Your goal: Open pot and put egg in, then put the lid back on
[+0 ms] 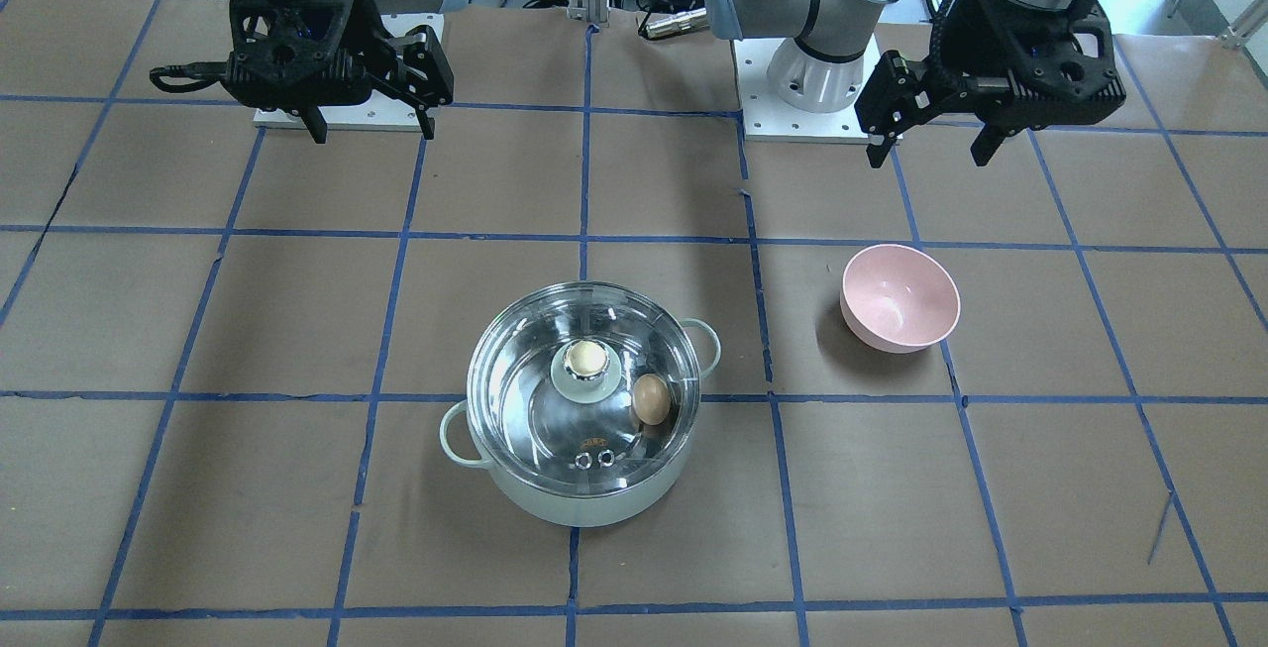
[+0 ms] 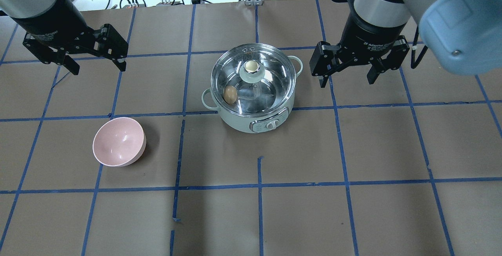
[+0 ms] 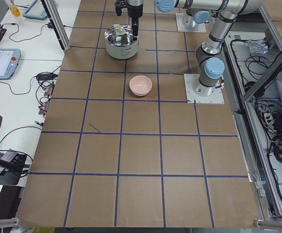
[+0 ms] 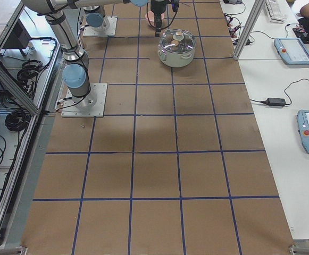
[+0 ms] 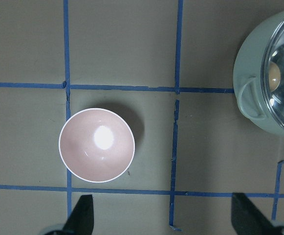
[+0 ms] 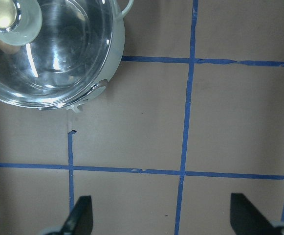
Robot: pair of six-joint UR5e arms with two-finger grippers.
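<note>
**Technician:** How does the left gripper [image 2: 98, 66] stand?

**Observer:** It hangs raised over the table [image 2: 353, 209] with its jaws spread wide and nothing between them. The pink bowl [image 2: 119, 141] sits near it on the paper, apart from it and empty. The left wrist view looks straight down on that bowl, and the pot shows only at the frame's edge.

**Technician:** And the right gripper [image 2: 346, 76]?

**Observer:** Much the same: fully open, empty, and held up beside the pot [image 2: 235, 120] without touching it. Its wrist camera sees mostly bare paper, with the pot in one corner.

**Technician:** Where is the egg [image 2: 230, 94]?

**Observer:** It is inside the pot, lying on the steel floor close to the wall on the left arm's side. It can be seen through the lid [image 2: 270, 87], which sits level on the rim with its knob [image 2: 251, 66] upright at the centre.

**Technician:** Why would both arms be empty and standing off?

**Observer:** By the look of it, every step is done: the egg is in and the lid is on. Nothing seems left to carry, which would explain the open jaws. Holding high and to either side keeps the fingers away from the knob and the loop handles. As for the egg's off-centre spot, a smooth oval on polished steel would tend to settle against the wall.
</note>
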